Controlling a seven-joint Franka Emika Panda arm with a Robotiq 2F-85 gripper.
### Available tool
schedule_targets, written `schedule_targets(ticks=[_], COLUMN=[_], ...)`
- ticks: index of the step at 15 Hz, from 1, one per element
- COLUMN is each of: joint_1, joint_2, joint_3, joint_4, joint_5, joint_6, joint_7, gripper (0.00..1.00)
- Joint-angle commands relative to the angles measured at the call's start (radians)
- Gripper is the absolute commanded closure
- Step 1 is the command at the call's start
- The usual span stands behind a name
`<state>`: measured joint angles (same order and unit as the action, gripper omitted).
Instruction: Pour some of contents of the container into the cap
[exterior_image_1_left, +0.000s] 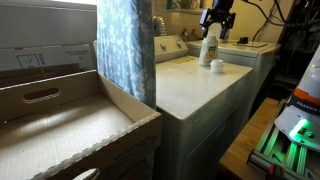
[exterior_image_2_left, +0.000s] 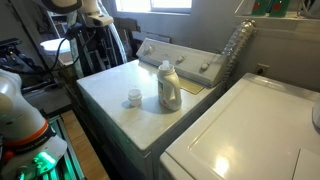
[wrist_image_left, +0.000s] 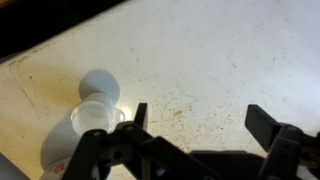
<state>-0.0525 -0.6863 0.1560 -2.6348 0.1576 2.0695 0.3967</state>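
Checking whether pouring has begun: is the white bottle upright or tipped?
Upright. In both exterior views the bottle stands on its base on the washer top, beside the cap; the gripper hovers above, not gripping it.

Matt white plastic container (exterior_image_2_left: 170, 88) and cap (exterior_image_2_left: 134, 97); smooth (faintly speckled) washer top (exterior_image_2_left: 112, 82).

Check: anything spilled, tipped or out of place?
Nothing stands out. The container stands upright on the washer top, the cap sits beside it, apart, and no spill shows. The tool hangs open above.
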Motion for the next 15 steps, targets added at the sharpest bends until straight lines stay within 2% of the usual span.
schedule_targets(ticks=[1, 3, 4, 7, 11, 15], joint_1=[-0.013, -0.019, -0.033, -0.043, -0.071, -0.099], joint_2=[0.028, 0.067, 0.118, 0.17, 0.239, 0.284], joint_3=[-0.041, -0.069, -0.076, -0.11, -0.13, -0.131], joint_4=[-0.117, -0.151, -0.114, -0.124, -0.119, -0.108], joint_5=[-0.012, 0.001, -0.007, -0.001, -0.025, -0.061], joint_6=[0.23, 0.32, 0.331, 0.377, 0.356, 0.392], joint_7=[-0.053, -0.068, -0.059, -0.069, -0.062, -0.049], gripper=[0.0, 0.0, 0.0, 0.0, 0.0, 0.0])
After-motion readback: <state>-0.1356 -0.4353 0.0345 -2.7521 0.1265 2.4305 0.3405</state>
